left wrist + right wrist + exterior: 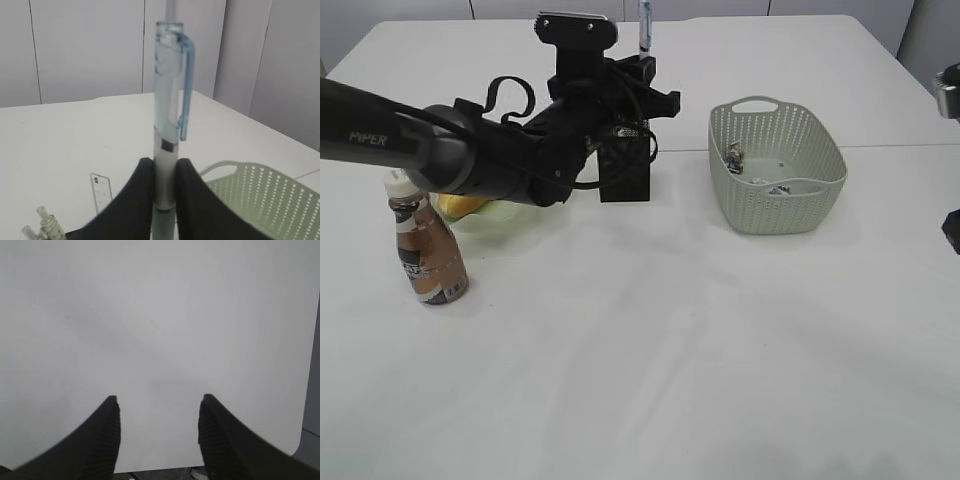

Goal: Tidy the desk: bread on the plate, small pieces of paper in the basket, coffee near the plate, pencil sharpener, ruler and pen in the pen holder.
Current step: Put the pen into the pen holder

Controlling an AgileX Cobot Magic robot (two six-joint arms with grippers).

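Above the pen holder (625, 165), at the counter's (650, 330) 12 o'clock side, the left end effector (164, 200) is clamped on a pen (167, 130), its two dark fingers pressed against the lower barrel. The pen stands upright, translucent pale blue with a blue clip toward 3 o'clock in the left wrist view; in the exterior view its top shows above the wrist. The left arm (440, 150) reaches in from 9 o'clock, high over the counter, and its wrist hides most of the holder's top. A clear ruler (101, 192) shows at 7 o'clock of the pen in the left wrist view. Beneath the arm, the plate (505, 213) and the bread (460, 206) on it are partly hidden. The coffee (425, 245) stands upright just beside the plate, at its 7 o'clock. The basket (775, 165) sits at 3 o'clock of the holder, apart from it, with small paper scraps (734, 155) inside. The right end effector (159, 435) hovers over bare counter, fingers apart, gripping nothing.
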